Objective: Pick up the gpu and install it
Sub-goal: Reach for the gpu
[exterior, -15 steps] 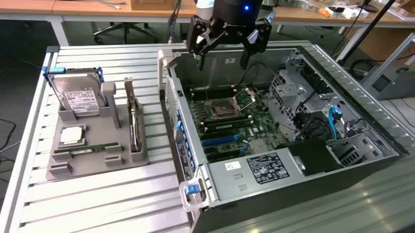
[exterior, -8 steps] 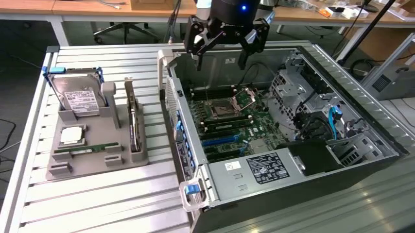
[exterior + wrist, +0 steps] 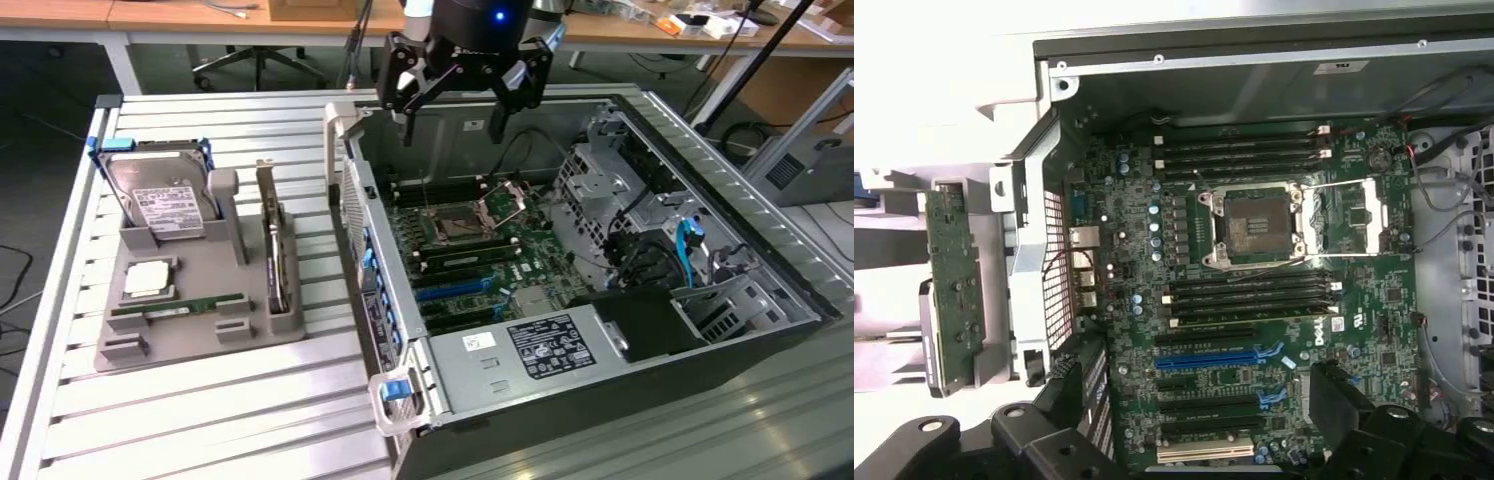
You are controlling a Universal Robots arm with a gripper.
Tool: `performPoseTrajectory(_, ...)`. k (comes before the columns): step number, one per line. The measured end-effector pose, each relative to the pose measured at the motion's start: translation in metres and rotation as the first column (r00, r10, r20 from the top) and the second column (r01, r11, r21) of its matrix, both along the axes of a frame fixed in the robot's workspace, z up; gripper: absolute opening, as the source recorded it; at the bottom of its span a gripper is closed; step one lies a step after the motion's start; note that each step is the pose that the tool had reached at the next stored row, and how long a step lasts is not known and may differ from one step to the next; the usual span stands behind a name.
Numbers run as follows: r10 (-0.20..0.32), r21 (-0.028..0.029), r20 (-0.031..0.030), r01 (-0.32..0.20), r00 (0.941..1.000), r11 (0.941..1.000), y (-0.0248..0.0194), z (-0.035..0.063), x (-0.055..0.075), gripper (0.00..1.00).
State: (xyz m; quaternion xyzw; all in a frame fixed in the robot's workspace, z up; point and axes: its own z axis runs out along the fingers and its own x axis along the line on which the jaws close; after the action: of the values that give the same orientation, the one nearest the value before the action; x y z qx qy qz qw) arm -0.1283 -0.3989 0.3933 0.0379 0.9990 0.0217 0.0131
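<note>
Fingers (image 3: 451,115) spread wide, empty, hovering over open computer case (image 3: 727,170). Gpu (image 3: 274,255) stands on edge in grey holder (image 3: 174,338) on tabletop (image 3: 200,425), exterior view's left of case. Best approach, probably: centre over card's top edge, straddle thin board, lift straight.

Work surface: a tabletop (image 3: 187,420) of pale ribbed metal slats. Behind it, a row of wood-topped desks (image 3: 160,12) on white legs spans the rear. An office chair base (image 3: 254,68) with castors stands beneath them on a dark floor (image 3: 54,90). A brown box (image 3: 790,95) sits at the exterior view's top, left of centre.
</note>
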Motion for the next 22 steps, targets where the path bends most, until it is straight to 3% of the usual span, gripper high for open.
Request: performPoseTrajectory(22,0.0,0.0,0.0,0.0,1.0,1.0,0.0,0.0,-0.013,0.99)
